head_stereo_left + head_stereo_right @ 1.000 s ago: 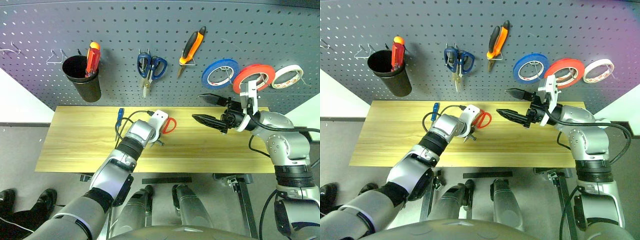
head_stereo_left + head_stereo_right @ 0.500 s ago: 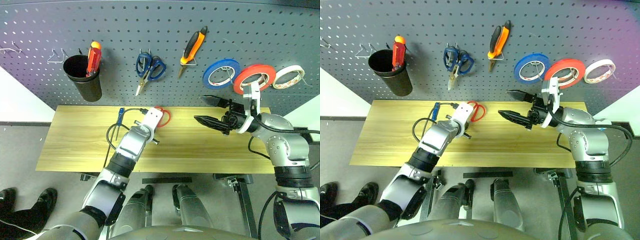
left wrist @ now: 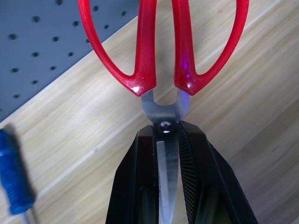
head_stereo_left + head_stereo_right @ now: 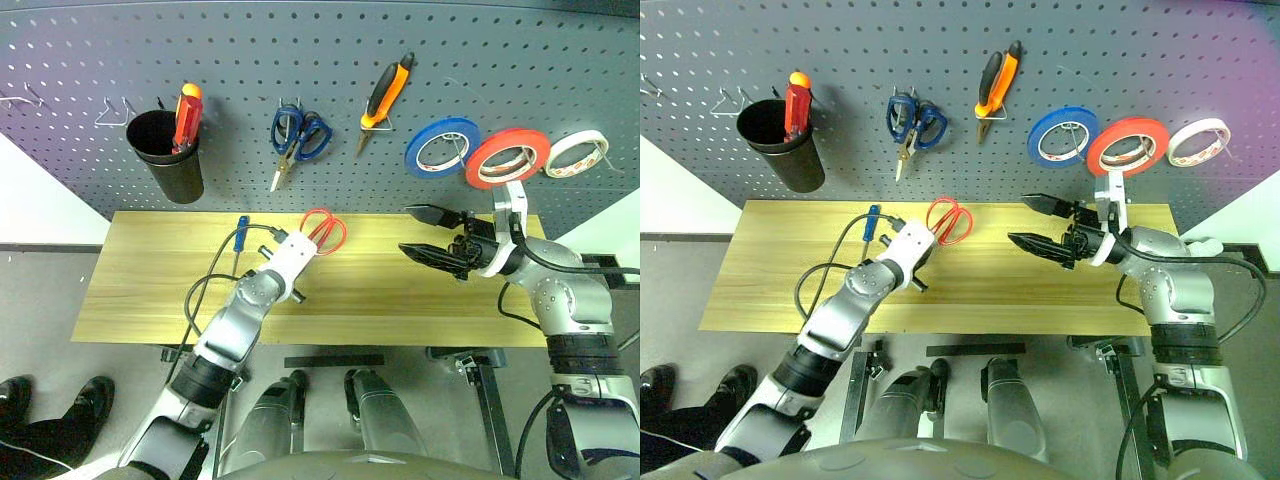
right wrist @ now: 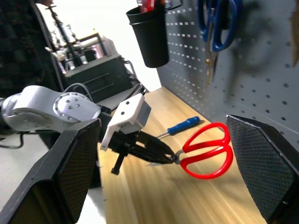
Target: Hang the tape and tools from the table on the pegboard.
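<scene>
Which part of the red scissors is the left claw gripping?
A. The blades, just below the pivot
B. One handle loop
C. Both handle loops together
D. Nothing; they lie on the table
A: the left claw is shut on the blades of the red scissors just below the pivot screw, with both red handle loops sticking out free beyond its fingertips.

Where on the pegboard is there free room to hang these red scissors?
Free patches on the pegboard: between the black cup and blue scissors, and below the pliers. Crowded on the right: blue tape, red tape and white tape overlap.
</scene>
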You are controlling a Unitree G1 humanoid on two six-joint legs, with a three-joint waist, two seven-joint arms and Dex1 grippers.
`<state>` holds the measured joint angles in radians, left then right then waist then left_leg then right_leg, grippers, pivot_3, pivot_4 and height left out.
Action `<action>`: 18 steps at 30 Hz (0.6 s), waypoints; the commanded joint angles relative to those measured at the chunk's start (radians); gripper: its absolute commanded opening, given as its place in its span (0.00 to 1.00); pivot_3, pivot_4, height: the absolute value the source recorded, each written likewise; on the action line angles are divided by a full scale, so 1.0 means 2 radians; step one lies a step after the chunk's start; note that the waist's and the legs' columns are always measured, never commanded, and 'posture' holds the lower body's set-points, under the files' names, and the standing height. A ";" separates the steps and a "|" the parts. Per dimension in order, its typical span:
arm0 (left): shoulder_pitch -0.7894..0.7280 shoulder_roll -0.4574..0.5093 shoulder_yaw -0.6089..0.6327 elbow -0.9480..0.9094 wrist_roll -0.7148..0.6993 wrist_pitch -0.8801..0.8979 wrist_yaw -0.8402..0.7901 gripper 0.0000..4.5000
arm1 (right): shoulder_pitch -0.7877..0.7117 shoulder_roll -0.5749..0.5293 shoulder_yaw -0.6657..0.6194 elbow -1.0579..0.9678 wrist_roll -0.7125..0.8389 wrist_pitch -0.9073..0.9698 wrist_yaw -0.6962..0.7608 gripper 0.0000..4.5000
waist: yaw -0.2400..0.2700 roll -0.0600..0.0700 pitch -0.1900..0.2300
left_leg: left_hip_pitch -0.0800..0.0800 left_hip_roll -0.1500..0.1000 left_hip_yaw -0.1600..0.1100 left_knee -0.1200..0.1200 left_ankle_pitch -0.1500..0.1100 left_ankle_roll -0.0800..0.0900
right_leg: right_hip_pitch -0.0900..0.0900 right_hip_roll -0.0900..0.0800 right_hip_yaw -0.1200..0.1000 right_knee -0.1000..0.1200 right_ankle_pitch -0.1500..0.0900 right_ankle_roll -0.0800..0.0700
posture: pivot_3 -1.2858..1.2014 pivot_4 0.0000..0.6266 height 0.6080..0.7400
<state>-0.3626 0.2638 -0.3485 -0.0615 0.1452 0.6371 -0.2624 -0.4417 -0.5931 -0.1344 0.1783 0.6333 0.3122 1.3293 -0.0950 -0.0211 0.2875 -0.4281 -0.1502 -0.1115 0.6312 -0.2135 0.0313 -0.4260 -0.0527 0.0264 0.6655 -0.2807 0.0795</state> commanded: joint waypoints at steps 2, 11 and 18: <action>0.025 0.010 0.003 -0.045 0.013 -0.043 0.000 0.06 | 0.005 -0.010 -0.015 0.013 0.004 -0.020 0.035 1.00 | 0.000 0.000 0.000 | 0.000 0.000 0.000 0.000 0.000 0.000 | 0.000 0.000 0.000 0.000 0.000 0.000 | 0.43 0.47 1.00; 0.094 0.039 -0.001 -0.099 0.050 -0.125 0.013 0.06 | 0.008 -0.017 -0.015 0.048 -0.007 -0.047 0.076 1.00 | -0.001 0.000 0.000 | 0.000 0.000 0.000 0.000 0.000 0.000 | 0.000 0.000 0.000 0.000 0.000 0.000 | 0.43 0.45 1.00; 0.130 0.064 0.022 -0.100 0.082 -0.229 0.046 0.06 | 0.010 -0.020 -0.022 0.058 -0.004 -0.055 0.098 1.00 | 0.000 0.001 0.000 | 0.000 0.000 0.000 0.000 0.000 0.000 | 0.000 0.000 0.000 0.000 0.000 0.000 | 0.43 0.42 1.00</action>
<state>-0.1153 0.3844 -0.3326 -0.2165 0.2954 0.2445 -0.1868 -0.4203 -0.6120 -0.1483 0.2954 0.6124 0.2261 1.5034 -0.0957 -0.0199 0.2868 -0.4277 -0.1500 -0.1110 0.6315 -0.2134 0.0311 -0.4259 -0.0530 0.0261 0.6657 -0.2799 0.0789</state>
